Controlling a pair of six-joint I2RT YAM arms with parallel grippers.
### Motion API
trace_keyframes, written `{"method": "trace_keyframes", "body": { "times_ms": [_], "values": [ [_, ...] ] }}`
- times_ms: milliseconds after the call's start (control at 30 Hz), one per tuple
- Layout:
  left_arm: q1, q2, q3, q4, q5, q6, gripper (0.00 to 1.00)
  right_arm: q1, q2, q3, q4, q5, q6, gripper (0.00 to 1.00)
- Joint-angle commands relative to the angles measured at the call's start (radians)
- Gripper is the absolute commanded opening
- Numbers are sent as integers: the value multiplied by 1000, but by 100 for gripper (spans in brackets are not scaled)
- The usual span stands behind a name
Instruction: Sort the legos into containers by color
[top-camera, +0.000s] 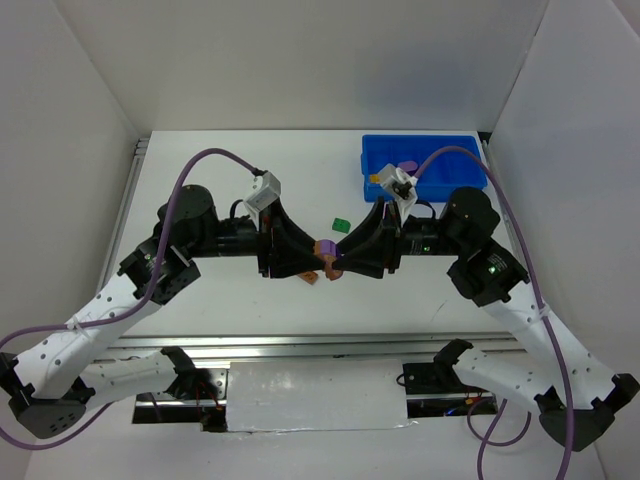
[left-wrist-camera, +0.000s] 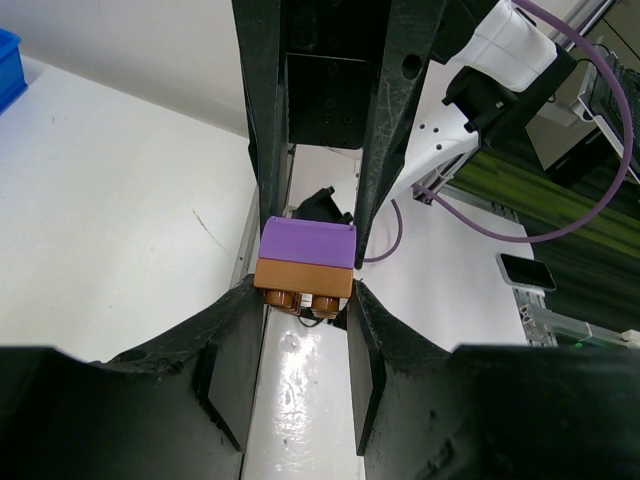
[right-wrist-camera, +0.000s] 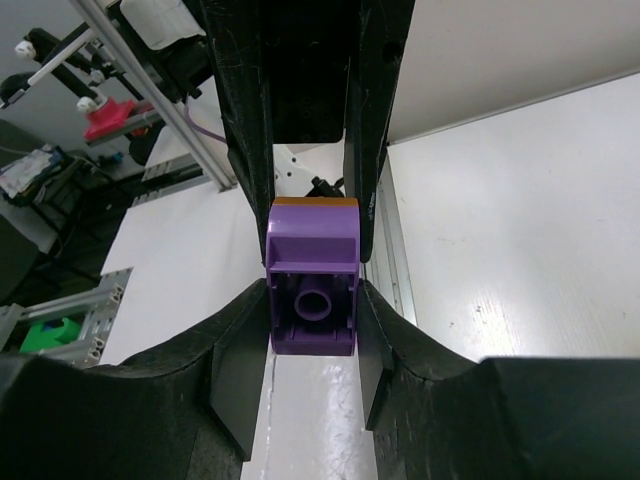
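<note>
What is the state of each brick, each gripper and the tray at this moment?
purple brick: stuck on the brown brick, gripped by the right gripper.
brown brick: gripped by the left gripper.
left gripper: shut on the brown brick.
right gripper: shut on the purple brick.
blue tray: holds one purple piece.
green brick: lying loose, outside the blue tray.

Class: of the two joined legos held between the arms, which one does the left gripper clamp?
The brown brick, studs showing, is in the left gripper; the purple brick joined to it sits in the right gripper.
</note>
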Motion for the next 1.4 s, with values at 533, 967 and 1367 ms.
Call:
{"method": "trace_keyframes", "body": {
  "times_ms": [533, 967, 1367],
  "values": [
    [-4, 5, 12, 39, 25, 29, 0, -3, 21, -15, 92, -36, 30, 49],
    [-4, -19, 12, -5, -6, 70, 0, -5, -13, 10, -27, 7, -70, 0],
    [-4, -41, -7, 2, -18, 75, 0, -73, -50, -31, 50, -43, -33, 0]
  ]
}}
